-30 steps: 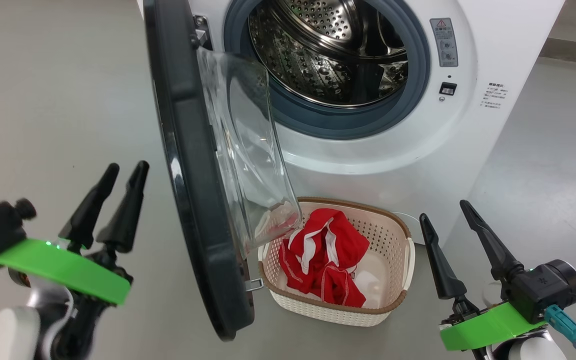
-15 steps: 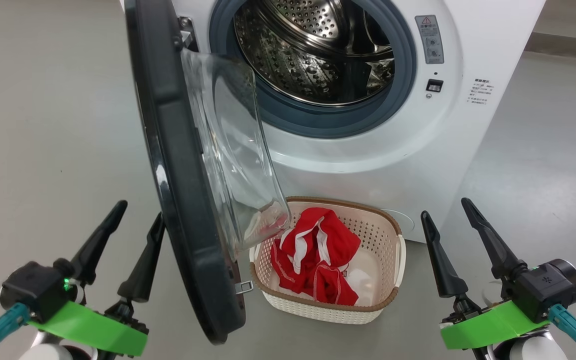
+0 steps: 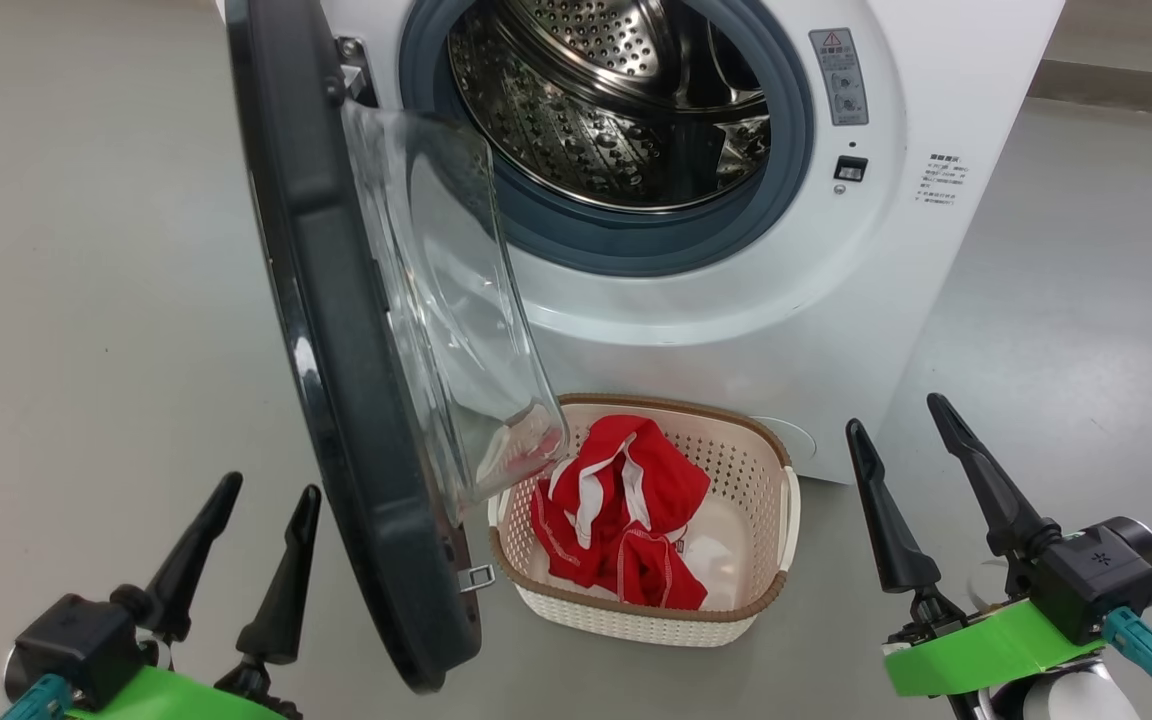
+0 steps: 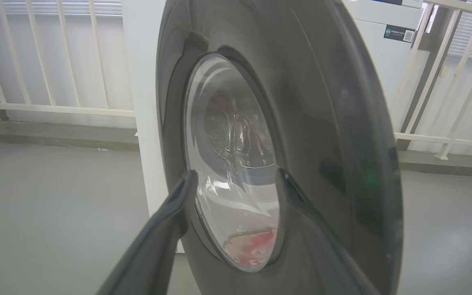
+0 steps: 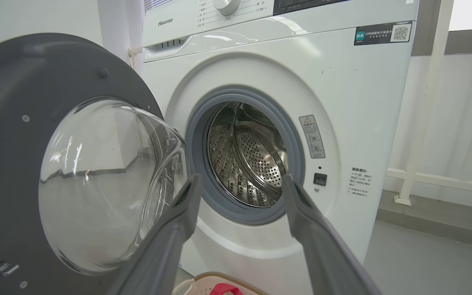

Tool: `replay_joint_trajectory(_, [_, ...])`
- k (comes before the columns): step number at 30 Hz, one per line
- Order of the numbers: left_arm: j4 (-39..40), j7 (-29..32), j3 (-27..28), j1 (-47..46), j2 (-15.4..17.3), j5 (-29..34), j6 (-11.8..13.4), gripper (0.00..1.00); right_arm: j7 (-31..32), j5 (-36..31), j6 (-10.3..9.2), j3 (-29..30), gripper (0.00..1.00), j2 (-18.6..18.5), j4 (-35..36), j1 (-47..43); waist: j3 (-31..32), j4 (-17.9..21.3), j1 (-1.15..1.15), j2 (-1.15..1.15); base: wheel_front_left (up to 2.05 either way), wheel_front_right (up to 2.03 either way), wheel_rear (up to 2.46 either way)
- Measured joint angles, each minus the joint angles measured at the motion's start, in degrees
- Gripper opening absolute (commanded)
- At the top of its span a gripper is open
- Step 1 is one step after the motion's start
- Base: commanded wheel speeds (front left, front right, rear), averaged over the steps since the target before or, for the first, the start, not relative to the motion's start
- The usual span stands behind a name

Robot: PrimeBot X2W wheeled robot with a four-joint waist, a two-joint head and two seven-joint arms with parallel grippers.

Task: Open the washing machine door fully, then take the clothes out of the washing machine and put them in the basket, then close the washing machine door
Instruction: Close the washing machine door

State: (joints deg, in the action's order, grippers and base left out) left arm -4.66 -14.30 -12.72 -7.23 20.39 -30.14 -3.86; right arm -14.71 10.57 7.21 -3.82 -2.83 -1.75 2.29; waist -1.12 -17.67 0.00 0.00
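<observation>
The white washing machine [image 3: 816, 260] stands ahead, its steel drum [image 3: 616, 110] looking bare inside. Its glossy black door [image 3: 336, 330] swings out toward me, edge-on, glass bowl [image 3: 446, 300] facing the drum. Below the opening sits the cream basket [image 3: 766, 540] holding the red clothes [image 3: 626, 520] and a white piece. My left gripper [image 3: 271, 490] is open, low on the door's outer side, close to it; its wrist view faces the door window [image 4: 232, 164]. My right gripper [image 3: 901, 415] is open at the lower right, apart from the basket, facing the drum [image 5: 248, 159].
Grey floor [image 3: 86, 250] spreads on both sides of the machine. White railings [image 4: 55, 61] and a low ledge run behind it. The door's latch hook [image 3: 478, 577] sticks out near the basket's left rim.
My left gripper has dropped lower and drawn back toward the bottom of the head view, beside the door's outer face. The head camera shifted slightly. The right gripper, door and basket hold still.
</observation>
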Motion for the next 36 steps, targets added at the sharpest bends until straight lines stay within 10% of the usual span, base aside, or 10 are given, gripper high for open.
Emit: replay_joint_trajectory(36, [1.5,0.0,3.6,6.3,-4.0,3.6,1.8,1.0,0.0,0.0,0.0,-0.1,1.0,0.0,0.1,0.0,-0.1,0.6,0.0,0.0,0.0,0.0,0.0])
